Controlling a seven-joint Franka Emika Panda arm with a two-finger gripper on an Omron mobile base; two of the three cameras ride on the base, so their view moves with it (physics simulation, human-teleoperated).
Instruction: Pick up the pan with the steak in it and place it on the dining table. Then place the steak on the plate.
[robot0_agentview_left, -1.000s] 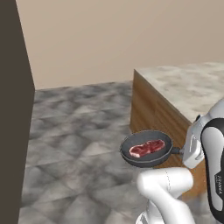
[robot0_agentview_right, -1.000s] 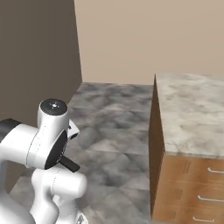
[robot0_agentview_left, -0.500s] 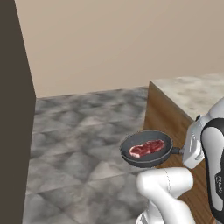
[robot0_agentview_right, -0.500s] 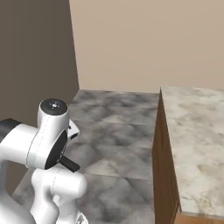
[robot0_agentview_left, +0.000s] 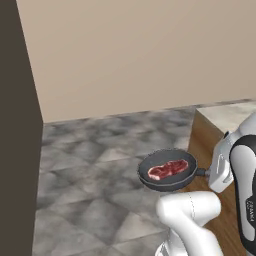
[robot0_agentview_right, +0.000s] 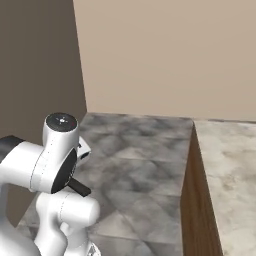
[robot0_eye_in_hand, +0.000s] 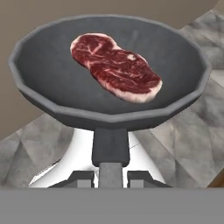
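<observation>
The dark pan (robot0_eye_in_hand: 52, 70) hangs level in the air over the floor, with the red steak (robot0_eye_in_hand: 116, 68) lying flat in its middle. My gripper (robot0_eye_in_hand: 110, 177) is shut on the end of the pan's black handle (robot0_eye_in_hand: 110, 146). From the left base camera the pan (robot0_agentview_left: 150, 179) floats in front of the arm at about counter height, the steak (robot0_agentview_left: 168, 169) inside it, and the gripper (robot0_agentview_left: 206, 173) holds the handle from the right. The plate and the dining table are out of view.
A counter with a beige marbled top (robot0_agentview_right: 230, 175) and a wooden side (robot0_agentview_left: 200, 145) stands to the right of the arm. Grey stone floor (robot0_agentview_left: 100, 165) spreads ahead to a beige wall (robot0_agentview_left: 130, 55). A tall dark panel (robot0_agentview_left: 17, 125) rises at the left.
The whole picture has shifted, so the base has moved: the counter has slid to the right and the wall looms larger. The pan stays held in the same spot before the arm.
</observation>
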